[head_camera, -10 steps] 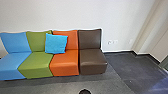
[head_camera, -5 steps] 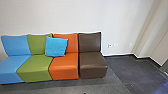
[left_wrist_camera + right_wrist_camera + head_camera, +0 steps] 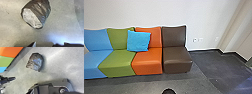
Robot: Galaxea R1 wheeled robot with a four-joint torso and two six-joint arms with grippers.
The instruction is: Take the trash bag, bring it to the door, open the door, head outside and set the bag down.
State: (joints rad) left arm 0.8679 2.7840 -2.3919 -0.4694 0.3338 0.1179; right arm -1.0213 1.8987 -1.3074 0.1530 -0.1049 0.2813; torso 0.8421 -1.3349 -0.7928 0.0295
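The bag (image 3: 40,7) sits on the floor (image 3: 134,83) at 12 o'clock, close ahead of the robot, its dark top peeping in at the head view's low edge. It rests there under its own weight, clasped by nothing, and well within the wrist cameras' sight – that nearness probably serves the pick-up, since the robot would need only to bend and reach down. Whether the left end effector or the right end effector is wide or narrow, I cannot tell. Beyond the bag the seats stand with their backs to the wall (image 3: 146,15), likely to leave the walkway free: brown (image 3: 175,58) at 12 o'clock, orange (image 3: 147,61) at 11, then green and blue round towards 10. A blue cushion (image 3: 138,41) leans across the green and orange backs, which prop it up. As for the bag, it is black, glossy and lumpy, its film pulled into creases that catch bluish glints; one broad face shows pale grey in the left wrist view, perhaps glare. It looks fairly full and squat, so the loose folds would seem the kinder place to grip – a hard pinch might tear thin film
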